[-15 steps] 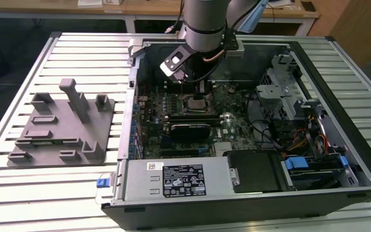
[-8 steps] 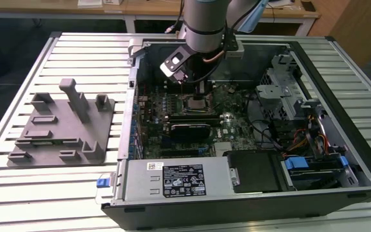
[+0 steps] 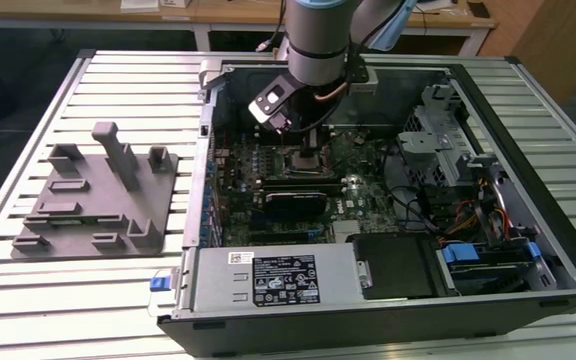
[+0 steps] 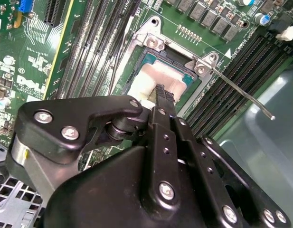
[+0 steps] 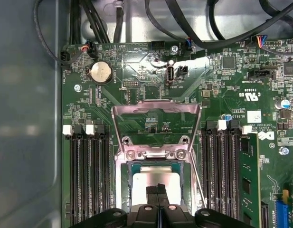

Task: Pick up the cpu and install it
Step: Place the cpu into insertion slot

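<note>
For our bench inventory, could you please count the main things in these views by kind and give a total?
grey fixture: 1
open computer case: 1
cpu: 1
coin cell: 1
gripper: 1
Total: 5

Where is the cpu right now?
In the first wrist view the cpu sits within the open socket, between the memory slots, directly under the hand.
</note>
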Controlling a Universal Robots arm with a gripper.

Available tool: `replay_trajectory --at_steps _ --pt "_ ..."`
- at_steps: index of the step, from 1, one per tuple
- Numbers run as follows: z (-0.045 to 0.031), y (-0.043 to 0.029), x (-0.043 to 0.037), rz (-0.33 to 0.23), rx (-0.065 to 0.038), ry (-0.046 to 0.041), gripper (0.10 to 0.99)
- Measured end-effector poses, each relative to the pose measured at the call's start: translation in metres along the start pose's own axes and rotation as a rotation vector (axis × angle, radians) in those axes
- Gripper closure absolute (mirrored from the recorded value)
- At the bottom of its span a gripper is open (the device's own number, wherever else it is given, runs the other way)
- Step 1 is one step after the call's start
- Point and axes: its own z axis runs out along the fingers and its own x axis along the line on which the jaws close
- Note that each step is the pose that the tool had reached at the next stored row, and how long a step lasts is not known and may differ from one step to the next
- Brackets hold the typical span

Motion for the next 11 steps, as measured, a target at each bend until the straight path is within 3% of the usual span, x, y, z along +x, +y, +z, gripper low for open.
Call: replay_trajectory --at_steps 11 --pt "0.0073 -0.0002 -0.0002 0.000 0.000 0.0000 0.980"
